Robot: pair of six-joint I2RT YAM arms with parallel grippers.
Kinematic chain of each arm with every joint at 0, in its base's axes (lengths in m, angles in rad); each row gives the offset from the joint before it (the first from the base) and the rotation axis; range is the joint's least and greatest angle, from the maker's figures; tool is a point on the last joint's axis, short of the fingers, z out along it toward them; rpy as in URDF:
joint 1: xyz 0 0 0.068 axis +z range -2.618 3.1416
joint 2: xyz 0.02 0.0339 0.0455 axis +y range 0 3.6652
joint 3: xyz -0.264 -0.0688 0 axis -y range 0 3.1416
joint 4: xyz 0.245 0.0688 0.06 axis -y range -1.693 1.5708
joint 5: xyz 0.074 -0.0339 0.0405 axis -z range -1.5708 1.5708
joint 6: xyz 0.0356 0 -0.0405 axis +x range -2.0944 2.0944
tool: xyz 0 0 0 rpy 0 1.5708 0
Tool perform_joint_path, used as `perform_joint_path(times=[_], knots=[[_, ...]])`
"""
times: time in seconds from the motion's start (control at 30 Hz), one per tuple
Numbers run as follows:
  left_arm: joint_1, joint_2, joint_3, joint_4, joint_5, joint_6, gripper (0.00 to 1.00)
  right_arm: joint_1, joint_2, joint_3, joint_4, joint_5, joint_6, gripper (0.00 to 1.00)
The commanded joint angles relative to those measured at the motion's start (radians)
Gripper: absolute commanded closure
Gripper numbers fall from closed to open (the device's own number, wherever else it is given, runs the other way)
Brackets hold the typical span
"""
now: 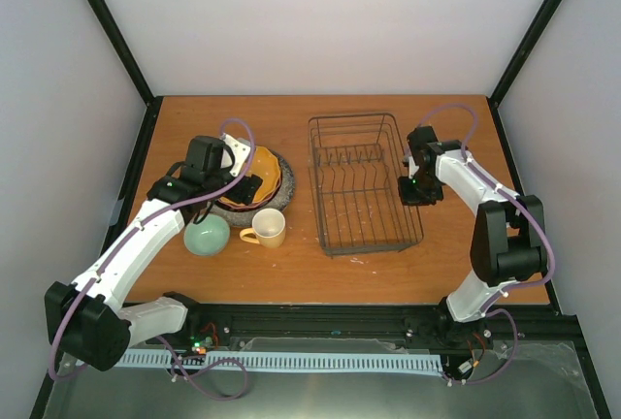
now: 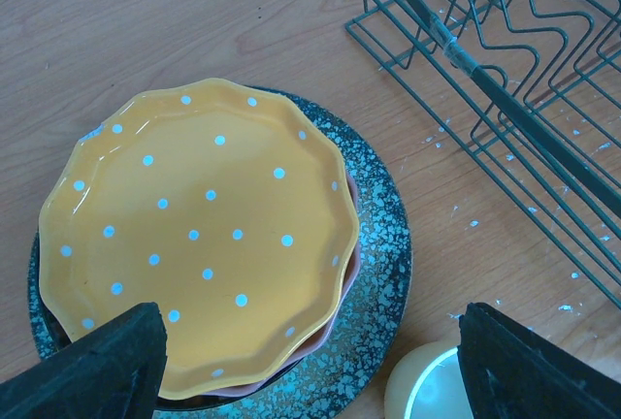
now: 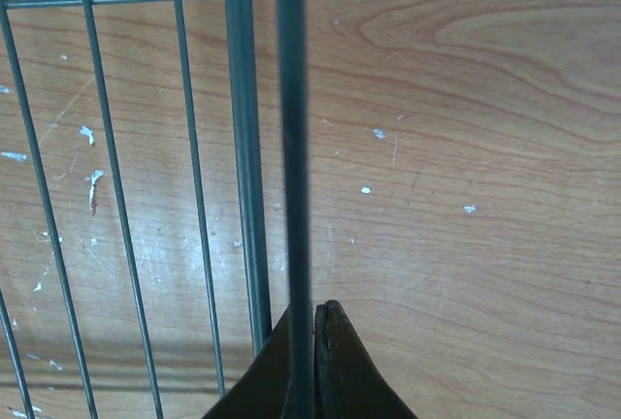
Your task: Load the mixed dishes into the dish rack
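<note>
An orange white-dotted scalloped plate (image 2: 204, 235) tops a stack on the left, over a plate showing only a pinkish edge (image 2: 345, 273) and a large grey speckled plate (image 2: 383, 244). My left gripper (image 2: 310, 366) hangs open above the stack's near edge and holds nothing. The yellow mug (image 1: 269, 228) and the pale green bowl (image 1: 207, 236) stand on the table in front of the stack. The black wire dish rack (image 1: 318, 186) sits at the centre with nothing in it. My right gripper (image 3: 312, 341) is shut on the rack's right rim wire (image 3: 291, 147).
The wooden table (image 1: 388, 273) is walled in by white panels with black corner posts (image 1: 107, 31). White flecks dot the wood round the rack. The mug's rim (image 2: 427, 390) lies just inside my left gripper's right finger.
</note>
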Motion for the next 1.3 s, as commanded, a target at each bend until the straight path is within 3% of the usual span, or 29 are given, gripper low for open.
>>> perform_joint_path(times=[0.0, 0.47, 0.77, 1.27], knots=[[0.006, -0.019, 0.039, -0.012, -0.012, -0.013, 0.17, -0.015, 0.001, -0.016, -0.032, 0.035, 0.058, 0.97], [0.006, -0.019, 0.039, 0.000, -0.006, -0.013, 0.17, -0.012, -0.098, -0.035, -0.053, 0.109, 0.170, 0.97], [0.006, -0.026, 0.036, 0.001, -0.008, -0.011, 0.15, 0.000, -0.048, -0.020, -0.028, 0.073, 0.167, 0.97], [0.006, -0.033, 0.027, 0.007, -0.016, -0.010, 0.14, 0.003, -0.039, -0.011, -0.019, 0.057, 0.182, 0.78]])
